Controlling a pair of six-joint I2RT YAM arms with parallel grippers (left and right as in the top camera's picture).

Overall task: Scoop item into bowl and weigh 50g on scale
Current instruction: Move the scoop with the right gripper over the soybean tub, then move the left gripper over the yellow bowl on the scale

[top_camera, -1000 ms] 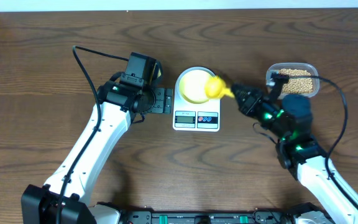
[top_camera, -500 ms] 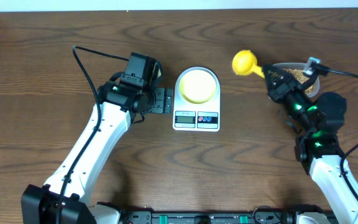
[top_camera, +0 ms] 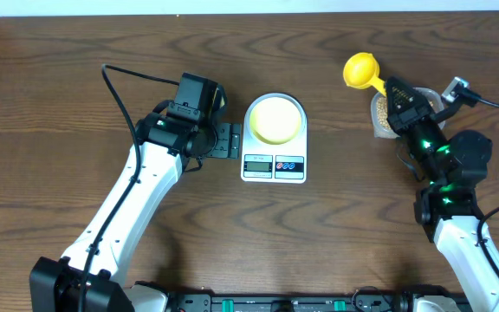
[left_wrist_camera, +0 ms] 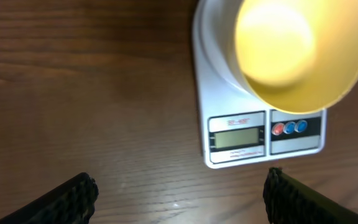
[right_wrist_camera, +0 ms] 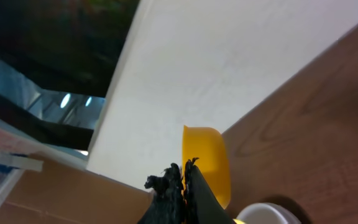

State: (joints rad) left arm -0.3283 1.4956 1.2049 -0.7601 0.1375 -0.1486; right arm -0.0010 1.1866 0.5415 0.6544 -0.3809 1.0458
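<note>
The left arm (top_camera: 137,186) reaches from the lower left of the overhead frame, its white link slanting up and right to a bent black wrist (top_camera: 180,130) left of centre. The left fingers (left_wrist_camera: 67,198) are spread wide, 1 at each lower corner of the left wrist view, with nothing between them. The right arm (top_camera: 457,238) reaches up from the lower right, green lights glowing on its joints. The right fingers (top_camera: 398,94) point to the upper left and are pressed together, pinching the handle of a scoop (top_camera: 358,69). In the right wrist view they sit at bottom centre.
</note>
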